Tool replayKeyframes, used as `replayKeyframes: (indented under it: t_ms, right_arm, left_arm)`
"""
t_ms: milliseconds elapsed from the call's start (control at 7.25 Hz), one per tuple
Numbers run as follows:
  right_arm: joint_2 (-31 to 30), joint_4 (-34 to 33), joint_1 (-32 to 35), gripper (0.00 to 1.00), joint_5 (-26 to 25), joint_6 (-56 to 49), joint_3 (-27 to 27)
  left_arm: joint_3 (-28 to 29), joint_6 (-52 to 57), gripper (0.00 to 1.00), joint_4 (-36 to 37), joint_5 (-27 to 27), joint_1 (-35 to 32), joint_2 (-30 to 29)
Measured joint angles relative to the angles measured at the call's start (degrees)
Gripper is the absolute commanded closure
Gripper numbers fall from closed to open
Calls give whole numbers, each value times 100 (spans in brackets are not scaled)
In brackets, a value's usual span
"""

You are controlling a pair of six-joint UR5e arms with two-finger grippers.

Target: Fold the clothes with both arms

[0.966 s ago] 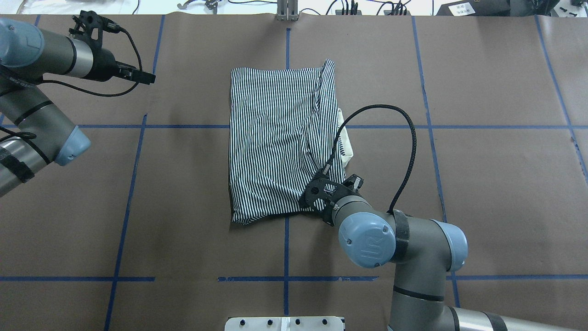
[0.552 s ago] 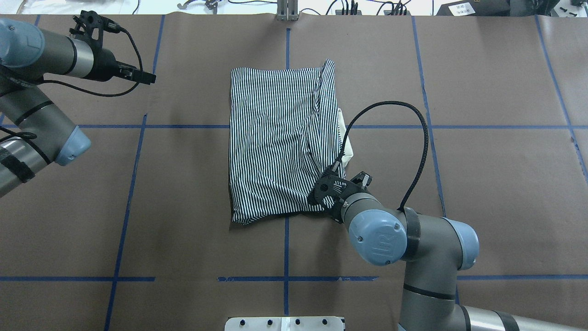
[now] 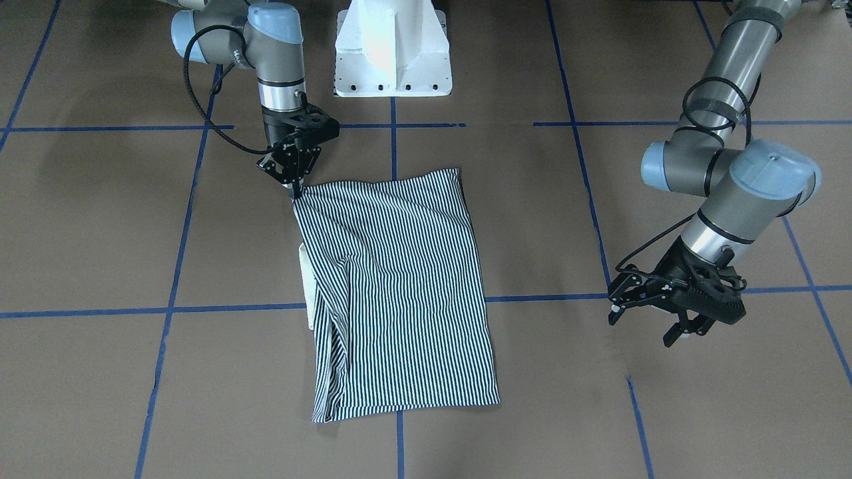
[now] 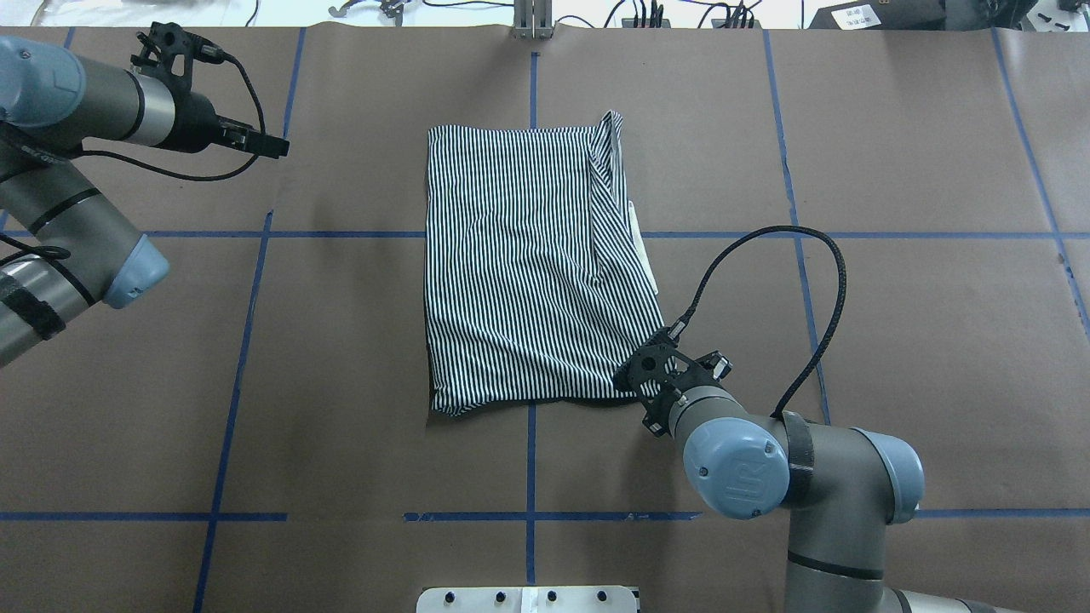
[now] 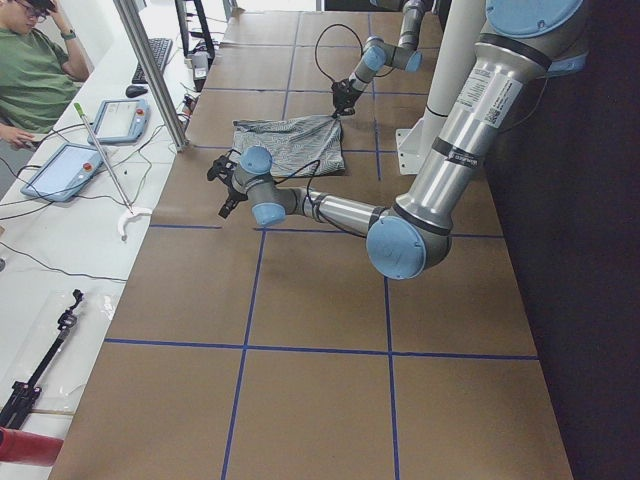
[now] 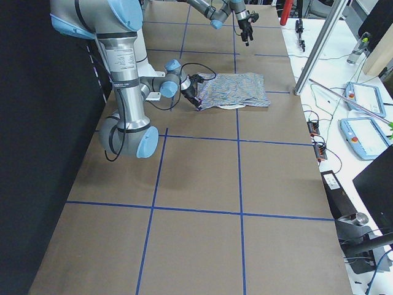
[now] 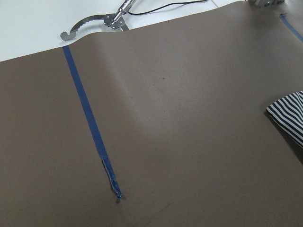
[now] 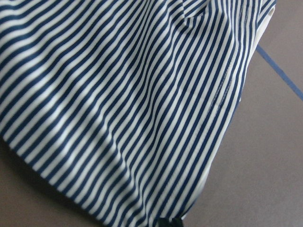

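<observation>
The striped shirt (image 4: 528, 264) lies folded into a tall rectangle at the middle of the table, also visible in the front-facing view (image 3: 399, 293). Its cream collar (image 4: 639, 230) peeks out along the right edge. My right gripper (image 3: 295, 189) is shut on the shirt's near right corner, holding it low over the table; from overhead the wrist (image 4: 664, 387) hides the fingers. The right wrist view is filled with striped cloth (image 8: 118, 109). My left gripper (image 3: 639, 329) hangs open over bare table far to the left (image 4: 277, 146), well apart from the shirt.
Brown paper with blue tape lines (image 4: 255, 234) covers the table. The white pedestal base (image 3: 393, 53) stands at the near edge. A metal post (image 4: 532, 21) and cables sit at the far edge. A person (image 5: 30, 70) sits at a side bench with tablets.
My right gripper has moved right and slightly toward the robot with the shirt corner, drawing the rumpled right side out wider and flatter. The left arm has stayed put.
</observation>
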Motion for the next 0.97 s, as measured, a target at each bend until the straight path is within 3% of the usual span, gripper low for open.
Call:
replayKeyframes:
  t_ms: [552, 966]
  right_arm:
    - [197, 58, 256, 0, 200, 1162, 303]
    - [796, 65, 1392, 3, 1519, 1763, 267]
  left_arm:
    - [6, -5, 0, 3, -4, 2, -19]
    - [-20, -80, 0, 3, -23, 5, -62]
